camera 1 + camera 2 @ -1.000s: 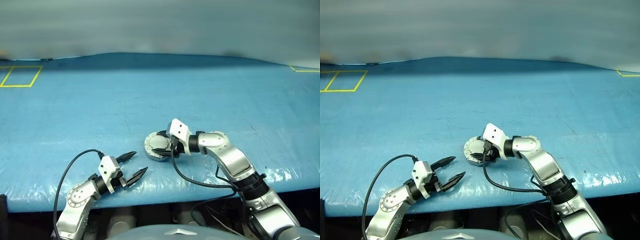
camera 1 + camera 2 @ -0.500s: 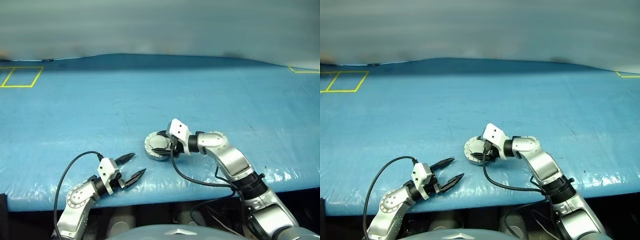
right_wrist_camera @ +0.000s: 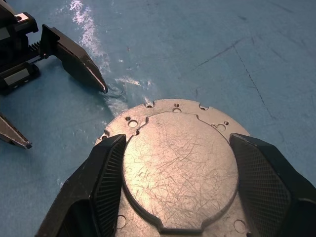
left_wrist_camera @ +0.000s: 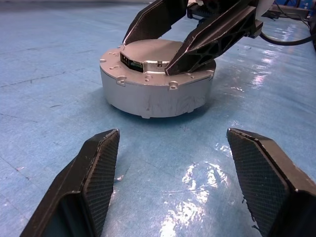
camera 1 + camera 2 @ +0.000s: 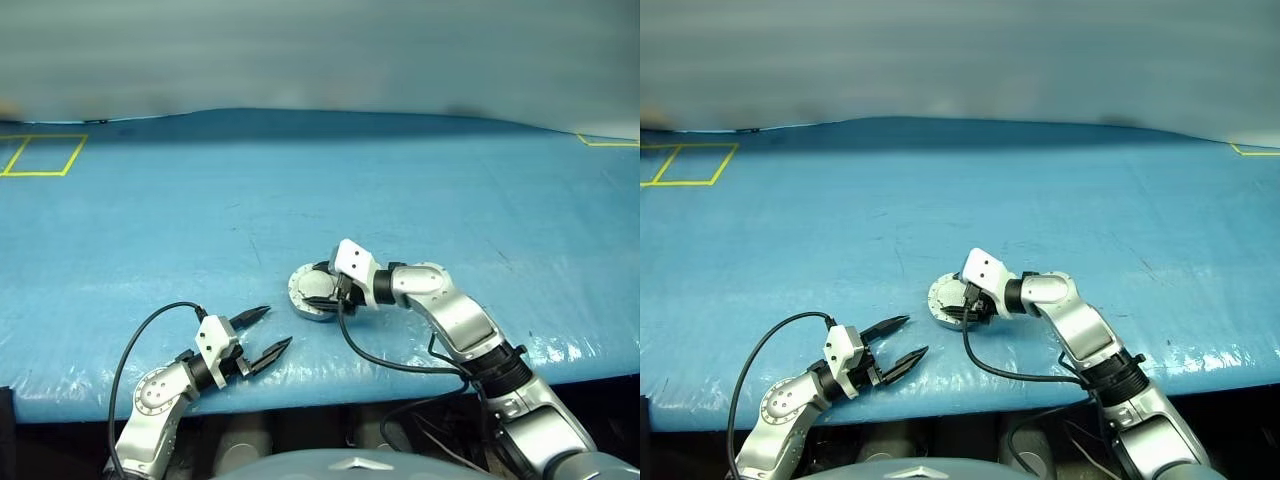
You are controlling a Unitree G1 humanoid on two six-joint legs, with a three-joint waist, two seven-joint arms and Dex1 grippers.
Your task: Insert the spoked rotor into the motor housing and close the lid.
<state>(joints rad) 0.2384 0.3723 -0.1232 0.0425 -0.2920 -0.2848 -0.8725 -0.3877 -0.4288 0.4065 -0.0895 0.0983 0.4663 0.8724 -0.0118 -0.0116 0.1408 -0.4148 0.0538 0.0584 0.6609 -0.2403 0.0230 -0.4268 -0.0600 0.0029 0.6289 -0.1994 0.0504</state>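
The motor housing (image 5: 310, 293), a round silver-grey puck, sits on the blue table near the front, with the lid (image 3: 180, 168) lying flat and closed on top of it. My right gripper (image 5: 322, 291) reaches in from the right. It is closed on the lid, its two black fingers (image 4: 207, 39) gripping the raised centre circle from either side. My left gripper (image 5: 278, 326) hovers open just above the table's front edge, pointing at the housing (image 4: 157, 89) from a short gap, holding nothing. The spoked rotor is hidden.
The blue plastic-covered table (image 5: 300, 190) stretches far back. Yellow tape marks a square at the far left (image 5: 40, 153) and a corner at the far right (image 5: 605, 138). Black cables (image 5: 395, 365) hang from both wrists near the front edge.
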